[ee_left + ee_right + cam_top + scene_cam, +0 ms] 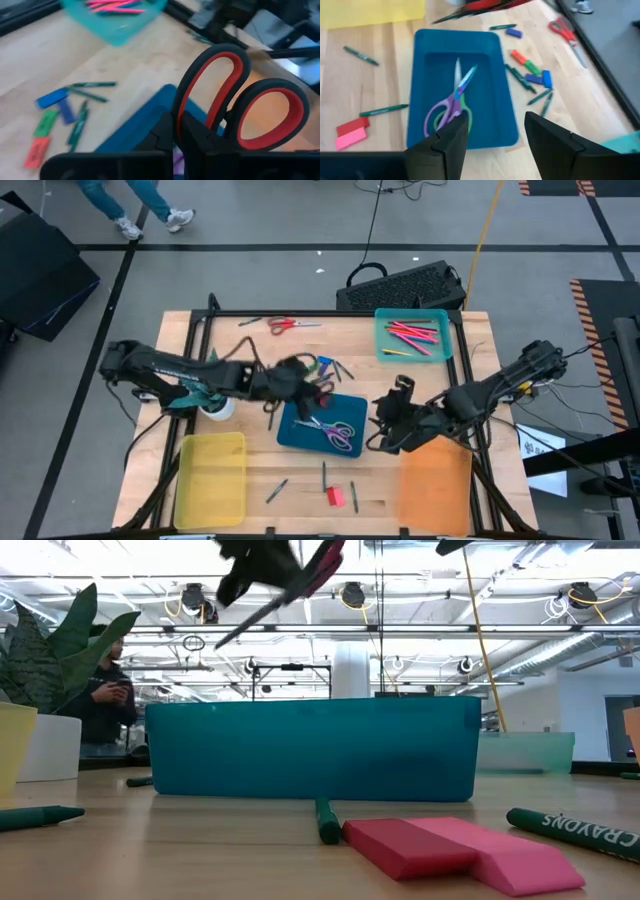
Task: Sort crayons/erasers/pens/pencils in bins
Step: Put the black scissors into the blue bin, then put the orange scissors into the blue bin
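On the wooden surface (300,480), the opaque dark blue bin (300,432) holds purple-handled scissors (340,433), between the translucent yellow bin (210,478) and translucent orange bin (435,485).

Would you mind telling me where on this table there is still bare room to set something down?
The yellow bin and orange bin look empty. Bare wood lies left of the teal bin. It is crowded by the blue bin, where the left tool holds red scissors above the erasers.
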{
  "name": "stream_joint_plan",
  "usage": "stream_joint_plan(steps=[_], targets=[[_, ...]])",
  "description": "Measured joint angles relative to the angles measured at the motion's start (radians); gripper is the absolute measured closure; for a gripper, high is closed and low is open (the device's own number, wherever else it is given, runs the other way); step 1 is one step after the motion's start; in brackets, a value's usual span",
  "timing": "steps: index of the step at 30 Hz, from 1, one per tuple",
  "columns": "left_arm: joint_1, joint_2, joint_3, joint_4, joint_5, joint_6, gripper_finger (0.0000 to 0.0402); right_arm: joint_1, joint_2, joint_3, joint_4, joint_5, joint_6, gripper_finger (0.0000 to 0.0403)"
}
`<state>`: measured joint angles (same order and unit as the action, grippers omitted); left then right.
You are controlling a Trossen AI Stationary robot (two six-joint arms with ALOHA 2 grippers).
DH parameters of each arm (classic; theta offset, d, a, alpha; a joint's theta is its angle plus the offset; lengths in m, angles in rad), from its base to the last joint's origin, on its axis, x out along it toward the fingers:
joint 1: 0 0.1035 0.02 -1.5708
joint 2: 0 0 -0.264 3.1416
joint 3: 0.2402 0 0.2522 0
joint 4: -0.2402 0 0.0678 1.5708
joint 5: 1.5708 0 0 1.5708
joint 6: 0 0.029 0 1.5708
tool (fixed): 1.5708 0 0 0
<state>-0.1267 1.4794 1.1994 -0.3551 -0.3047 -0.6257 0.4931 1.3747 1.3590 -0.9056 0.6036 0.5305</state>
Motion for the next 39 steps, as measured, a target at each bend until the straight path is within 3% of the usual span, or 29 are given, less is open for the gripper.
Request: stream_joint_plan(steps=[5,10,16,24,27,34,39], targets=[[-0.091,0.159,0.174,-0.089,-0.019,0.09,0.0383,-0.002,-0.024,0.0,-0.012,0.026,0.011,0.0213],[-0.108,0.335,0.301,-0.198,-0.019,0.217,0.0382,-0.002,-0.024,0.0,-0.012,0.025,0.012,0.0213],[-0.08,0.459,0.316,-0.221,-0.02,0.39,0.0381,0.0,-0.019,-0.005,-0.01,0.024,0.027,0.0213],[-0.054,0.541,0.316,-0.225,-0.012,0.46,0.0374,0.0,-0.019,-0.085,0.037,0.022,0.032,0.0213],[-0.042,0.56,0.316,-0.233,-0.011,0.453,0.0341,0.0,-0.019,-0.12,0.074,0.02,0.015,0.0213],[-0.022,0.528,0.316,-0.258,-0.01,0.44,0.0211,0.0,-0.019,-0.136,0.088,0.02,-0.01,0.0213],[0.025,0.42,0.317,-0.289,-0.012,0.442,0.017,0.0,-0.023,-0.136,0.096,0.02,-0.046,0.0213]])
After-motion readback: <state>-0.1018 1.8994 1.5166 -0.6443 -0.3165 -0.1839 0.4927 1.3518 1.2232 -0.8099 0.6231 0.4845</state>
